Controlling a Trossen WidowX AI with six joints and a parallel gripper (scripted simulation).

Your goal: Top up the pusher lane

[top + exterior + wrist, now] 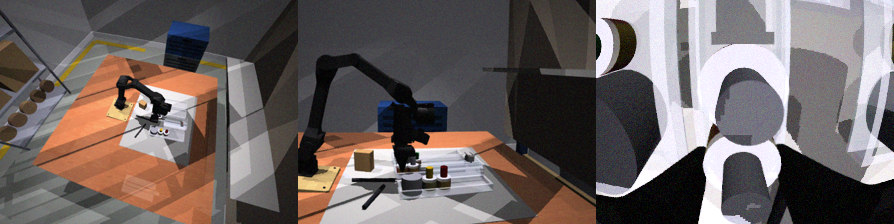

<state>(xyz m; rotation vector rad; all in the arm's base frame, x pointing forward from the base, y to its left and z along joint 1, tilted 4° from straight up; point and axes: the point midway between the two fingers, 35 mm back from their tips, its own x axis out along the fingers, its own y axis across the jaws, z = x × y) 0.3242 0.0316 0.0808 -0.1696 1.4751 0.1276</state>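
Two upright grey-capped jars: one [744, 183] in the claw [744, 192], one [749, 106] in the lane [455, 163].

The orange table [471, 138] carries a grey mat [443, 207] and the arm's tan baseplate [315, 179].

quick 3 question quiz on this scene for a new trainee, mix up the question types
1. True or false: the claw is shut on a jar with a grey cap.
2. Multiple choice: in the exterior view, what stands nearest the camera in the clear tray, left of the yellow-capped jar? A) a blue crate B) a plain grey cylinder C) a green-capped jar
3. Fill in: in the wrist view, straight ahead of the held jar stands another jar with a ____ cap.

Key: 1 true; 2 B; 3 grey
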